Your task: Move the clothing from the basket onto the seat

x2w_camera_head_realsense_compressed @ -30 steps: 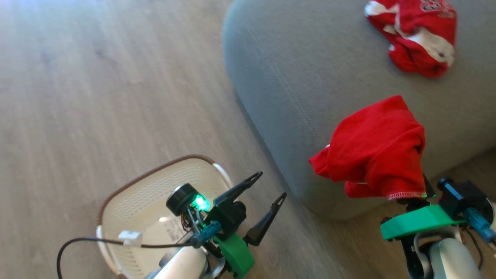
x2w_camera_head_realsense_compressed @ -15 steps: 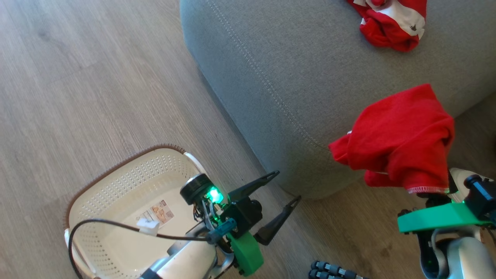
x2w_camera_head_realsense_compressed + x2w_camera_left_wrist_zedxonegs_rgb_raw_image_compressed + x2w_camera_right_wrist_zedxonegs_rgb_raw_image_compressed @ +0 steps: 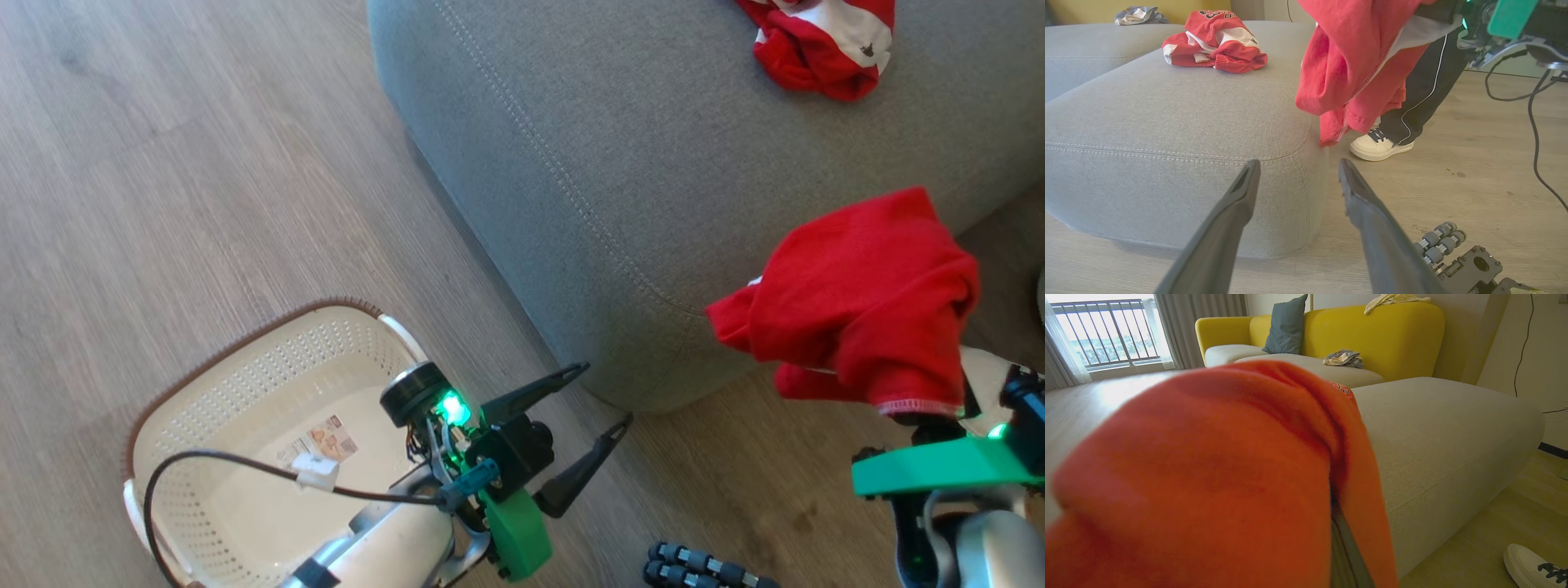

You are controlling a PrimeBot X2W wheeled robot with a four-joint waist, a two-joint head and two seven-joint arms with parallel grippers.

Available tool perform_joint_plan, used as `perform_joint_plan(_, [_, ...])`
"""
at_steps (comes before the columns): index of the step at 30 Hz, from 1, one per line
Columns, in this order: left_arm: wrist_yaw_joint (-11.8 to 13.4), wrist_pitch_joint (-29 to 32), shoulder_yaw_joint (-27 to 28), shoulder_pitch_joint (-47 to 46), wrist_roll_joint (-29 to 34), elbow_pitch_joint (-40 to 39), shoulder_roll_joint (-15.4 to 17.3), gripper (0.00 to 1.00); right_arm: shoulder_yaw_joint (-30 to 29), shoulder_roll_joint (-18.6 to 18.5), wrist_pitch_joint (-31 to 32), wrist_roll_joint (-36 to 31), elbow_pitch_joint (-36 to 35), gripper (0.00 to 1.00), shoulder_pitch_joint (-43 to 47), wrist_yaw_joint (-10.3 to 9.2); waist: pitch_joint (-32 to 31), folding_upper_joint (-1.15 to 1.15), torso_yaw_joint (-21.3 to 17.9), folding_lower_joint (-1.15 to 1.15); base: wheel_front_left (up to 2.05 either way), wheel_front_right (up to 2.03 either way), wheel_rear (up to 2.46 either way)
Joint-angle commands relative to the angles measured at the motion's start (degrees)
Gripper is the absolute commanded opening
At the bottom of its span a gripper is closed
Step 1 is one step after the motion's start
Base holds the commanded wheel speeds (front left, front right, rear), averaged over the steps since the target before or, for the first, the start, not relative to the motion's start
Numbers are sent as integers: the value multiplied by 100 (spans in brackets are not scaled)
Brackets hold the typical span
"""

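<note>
- Right gripper is clamped shut on the plain red cloth, which drapes over its fingers and hides them.
- The held bundle hangs at the near corner of the seat. In the left wrist view its lowest hem dangles beside the cushion's rounded edge rather than over the top.
- Left gripper stands wide open and holds nothing, just beside the basket.
- That basket sits on the wooden floor and looks emptied, with a label showing on its bottom.
- The jersey lies crumpled on the seat top, well apart from the held cloth.
- To place it well, I would carry the cloth further in over the cushion and lower it until the hem rests on the fabric, then let go. Released at the corner, it would likely slide to the floor.
- A person's shoe stands near that corner, so the swing should go toward the cushion.
</note>
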Motion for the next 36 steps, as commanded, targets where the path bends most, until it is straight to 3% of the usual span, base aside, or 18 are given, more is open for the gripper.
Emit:
perform_joint_plan(1, [-7,-55,115,-174,-30,-178,44,100,32,-43,-55,67,-270,0,-42,-1,65,0,-11,0,0,0,0])
perform_joint_plan(8, [-7,-55,-37,-359,-29,-194,179,100,-206,-43,-55,125,-658,0,-252,-1,463,0,-29,0,0,0,0])
perform_joint_plan(16, [-7,-55,-120,-476,45,-266,572,100,-498,-54,-55,-472,-1109,0,-1034,-1,1006,0,-48,0,0,0,0])
perform_joint_plan(21, [-7,-55,-57,-449,111,-324,839,100,-630,-375,-55,-635,-1194,0,-1807,-1,1367,0,-53,0,0,0,0])
perform_joint_plan(27, [-7,-55,-140,-429,260,-411,1151,100,-734,-825,-55,-682,-933,0,-2908,-1,1750,0,-28,0,0,0,0])
perform_joint_plan(36, [4,-55,15,-396,393,-591,1407,100,-475,-1391,-55,-625,55,0,-4381,-1,2195,0,36,0,0,0,0])
